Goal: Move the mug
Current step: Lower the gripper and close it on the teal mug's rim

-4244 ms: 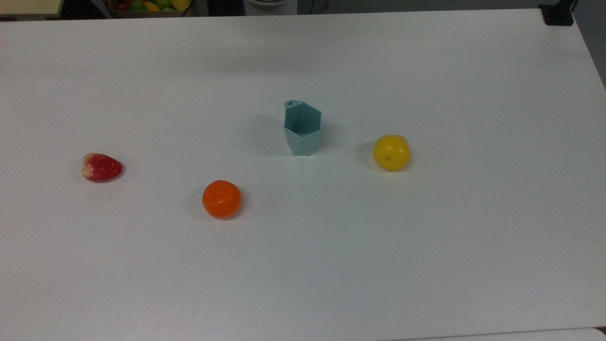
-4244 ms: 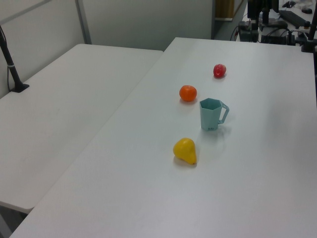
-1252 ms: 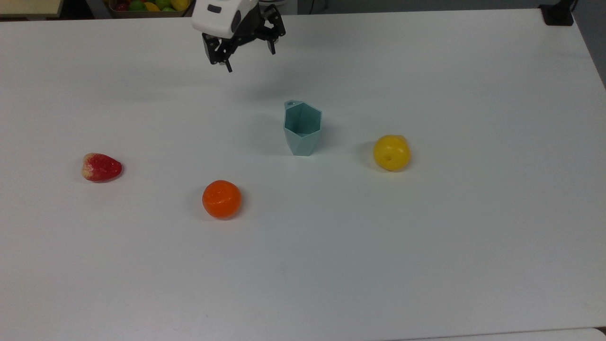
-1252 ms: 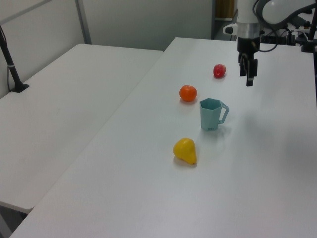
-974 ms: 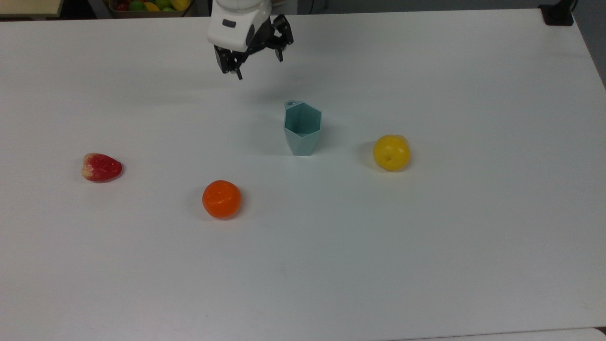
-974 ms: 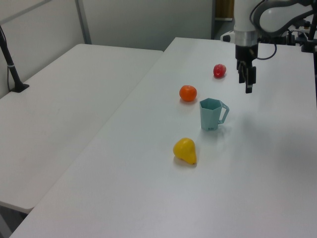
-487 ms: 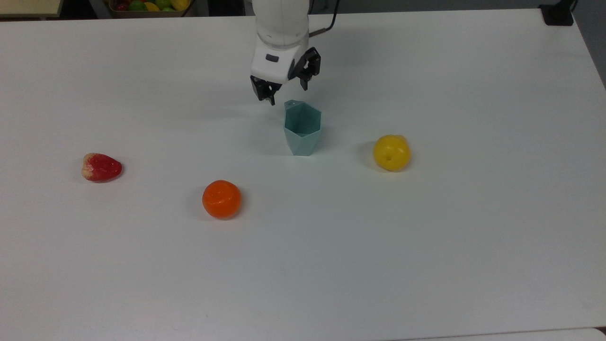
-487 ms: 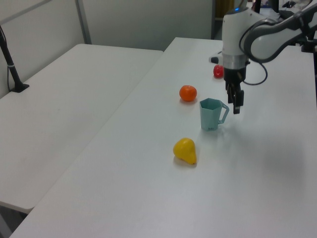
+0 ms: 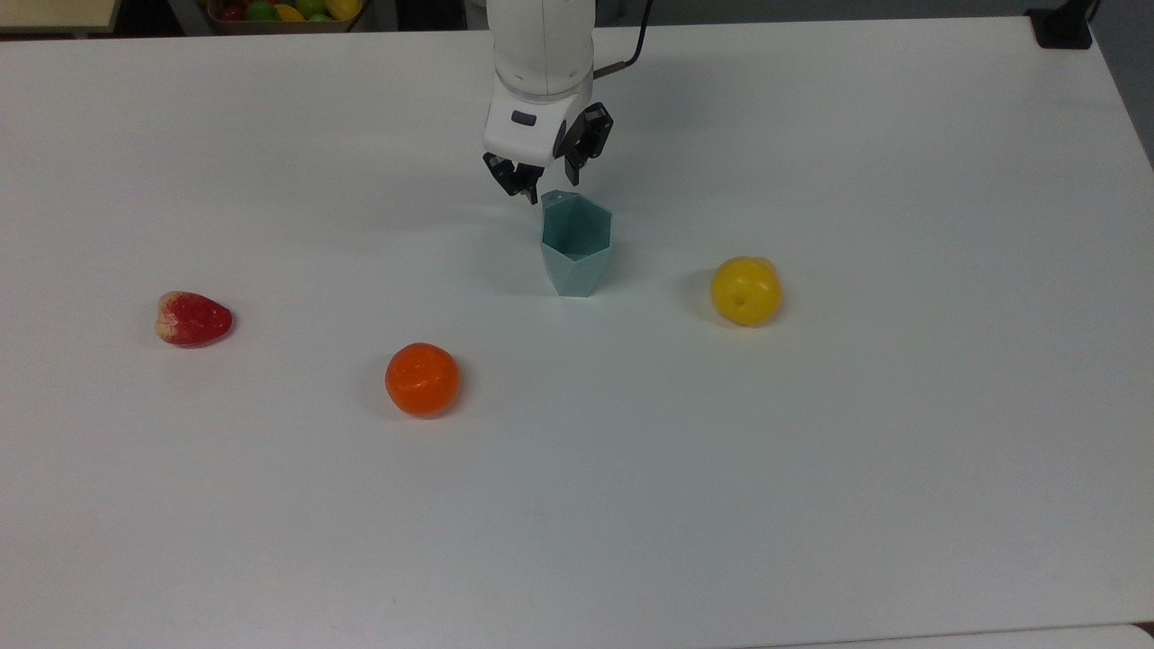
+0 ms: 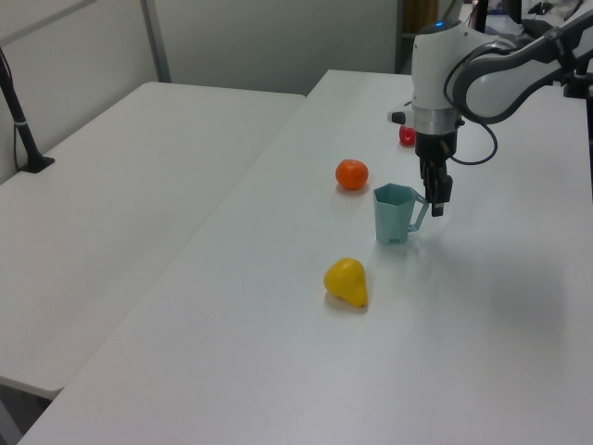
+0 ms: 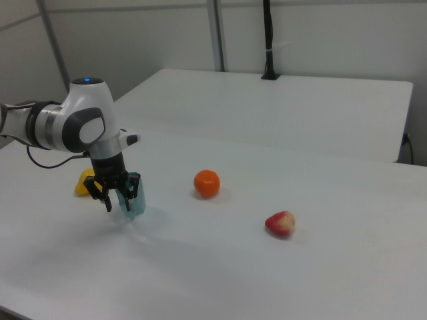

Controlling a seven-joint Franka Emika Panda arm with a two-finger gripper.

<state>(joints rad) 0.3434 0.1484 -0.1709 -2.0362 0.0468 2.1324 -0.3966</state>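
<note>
Mug (image 9: 577, 244) is standing upright mid-worktop (image 9: 811, 469), between orange (image 9: 422, 379) and yellow fruit (image 9: 746, 290). Gripper (image 9: 545, 185) is hovering with fingers spread beside the handle side. Being light, rigid plastic, it is probably best pinched at handle or rim wall.

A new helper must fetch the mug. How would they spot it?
On the white table, look below the gripper. The mug stands upright between an orange and a yellow fruit: pale teal, faceted, six-sided rim.

The mug (image 9: 576, 243) (pale teal, hexagonal rim, faceted sides) stands upright, handle intact.
</note>
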